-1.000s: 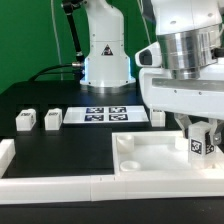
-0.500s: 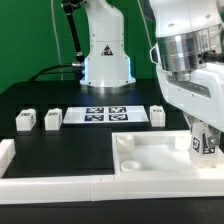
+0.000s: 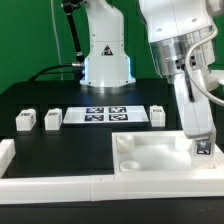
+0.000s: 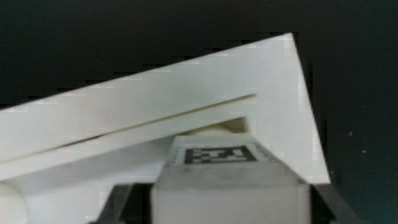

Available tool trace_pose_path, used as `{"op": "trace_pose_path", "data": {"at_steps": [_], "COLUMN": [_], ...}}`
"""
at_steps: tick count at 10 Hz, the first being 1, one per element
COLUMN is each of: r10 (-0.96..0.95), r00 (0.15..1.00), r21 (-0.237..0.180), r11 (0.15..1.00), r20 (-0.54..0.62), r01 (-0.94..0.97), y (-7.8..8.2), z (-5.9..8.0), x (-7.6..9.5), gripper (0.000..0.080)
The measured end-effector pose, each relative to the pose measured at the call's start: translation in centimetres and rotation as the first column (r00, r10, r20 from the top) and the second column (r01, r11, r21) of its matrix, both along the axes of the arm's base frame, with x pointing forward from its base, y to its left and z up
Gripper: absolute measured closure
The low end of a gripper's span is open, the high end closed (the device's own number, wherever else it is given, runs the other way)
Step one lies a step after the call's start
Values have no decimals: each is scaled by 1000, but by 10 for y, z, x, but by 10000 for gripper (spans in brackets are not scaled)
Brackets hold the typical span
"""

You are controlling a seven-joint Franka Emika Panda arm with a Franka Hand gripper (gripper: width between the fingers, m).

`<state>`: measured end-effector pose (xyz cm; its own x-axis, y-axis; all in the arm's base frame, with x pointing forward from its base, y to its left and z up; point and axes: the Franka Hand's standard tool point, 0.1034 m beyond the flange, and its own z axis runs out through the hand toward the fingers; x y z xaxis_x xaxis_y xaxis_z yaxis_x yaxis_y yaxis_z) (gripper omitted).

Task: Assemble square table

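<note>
The white square tabletop slab (image 3: 160, 158) lies at the exterior view's right front, with a round socket (image 3: 127, 163) near its left corner. My gripper (image 3: 203, 148) is tilted over the slab's right part and is shut on a white tagged leg block (image 3: 204, 147), held just above or on the slab. In the wrist view the leg block (image 4: 221, 175) sits between my dark fingers (image 4: 121, 203), with the slab's corner (image 4: 214, 90) beyond it. Three more leg blocks stand on the table: two at the left (image 3: 24, 121) (image 3: 52, 119) and one (image 3: 158, 115) right of the marker board.
The marker board (image 3: 106, 115) lies flat at the table's middle back. White border rails (image 3: 60, 184) run along the front edge, with an end piece at the left (image 3: 6, 152). The robot's base (image 3: 104, 60) stands behind.
My gripper has tilted and turned almost in place with the leg block, which still sits close over the slab's right part.
</note>
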<state>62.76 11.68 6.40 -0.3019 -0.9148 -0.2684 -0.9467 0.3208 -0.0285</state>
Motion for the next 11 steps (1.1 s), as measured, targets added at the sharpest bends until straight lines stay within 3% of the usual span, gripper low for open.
{"op": "trace_pose_path", "data": {"at_steps": [3,4,5,6,7,9,10,11], "r10": [-25,-23,-21,-12,11,44,52,54], "r00": [1000,1000,1000,1000,1000,998,998,997], "r21": [-4,-4,-4,-3,0,4,21,16], "r11": [1000,1000,1000,1000,1000,999,998,998], "r20": [-2,-2,-2,3,24,46,45,53], "r01": [25,23,21,12,-11,-44,-53,-55], "y": [0,1,1,2,4,4,4,4], "z": [0,0,0,3,19,49,68,66], "x": [0,0,0,1,0,-7,-3,-3], "gripper": [503,405,405,233,167,154,151,151]}}
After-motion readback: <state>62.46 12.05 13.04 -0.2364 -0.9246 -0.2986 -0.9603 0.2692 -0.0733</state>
